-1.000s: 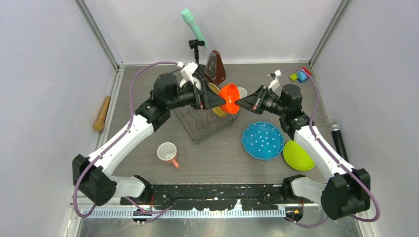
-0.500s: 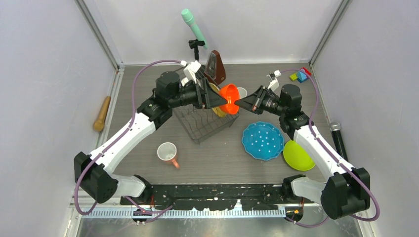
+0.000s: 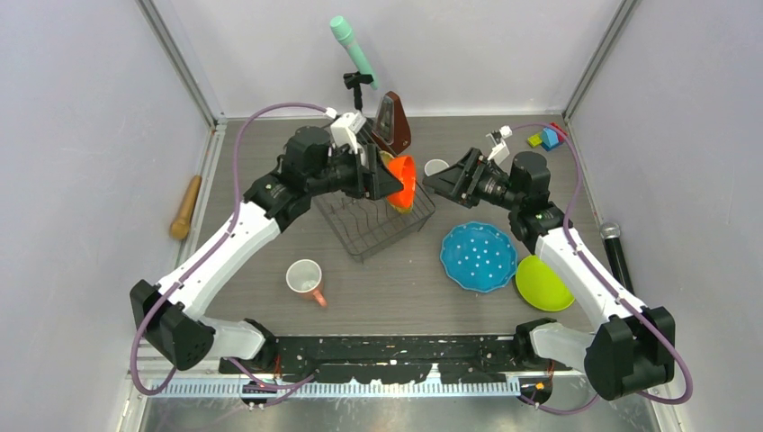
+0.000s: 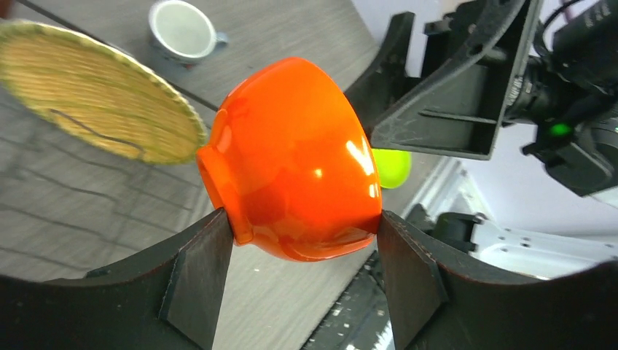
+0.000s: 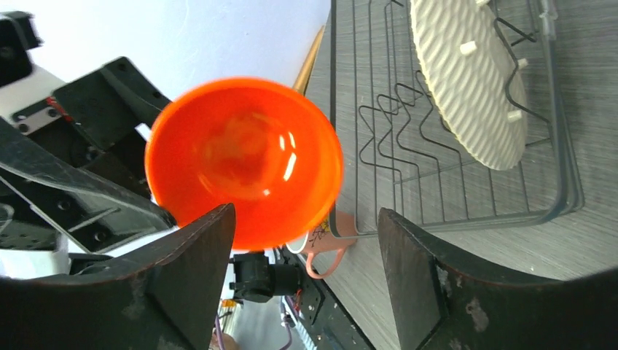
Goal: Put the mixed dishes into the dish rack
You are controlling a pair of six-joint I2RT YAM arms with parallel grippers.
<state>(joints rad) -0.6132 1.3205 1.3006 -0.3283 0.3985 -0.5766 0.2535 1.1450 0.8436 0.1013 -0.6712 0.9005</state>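
A: Where is the orange bowl (image 4: 291, 160)?

B: We have it in the left gripper (image 4: 302, 240), pinched from both sides and held up off the worktop (image 3: 396, 297). It lies on its side, with its mouth turned straight at the right gripper (image 3: 443, 183) and its foot pointing the other way.

A: And the right gripper?

B: It is spread wide, just beside the bowl's mouth but apart from it, so we touch nothing on that side. The left gripper alone carries the bowl, and it is also the nearer one to the rack.

A: Which way does the rack (image 3: 360, 238) lie from the left gripper?

B: Beneath it, reaching a little toward our bases. The bowl hangs over the rack's far right part, just beside the yellow plate (image 4: 95, 95). We judge the coming move to be a carry to the left over the rack. The bowl should keep clear of that plate as it settles among the prongs.

A: What does the rack hold?

B: Only the yellow plate, as far as we can see, standing on edge between prongs. We cannot tell what the left gripper hides.

A: And outside the rack?

B: The pink mug (image 3: 306, 279) sits on the worktop on the near side of the left gripper. The grey mug (image 3: 436, 167) stands upright just beyond the right gripper. On the near side of the right gripper lies the blue plate (image 3: 478, 256), bare. The lime plate (image 3: 540, 285) is just right of it.
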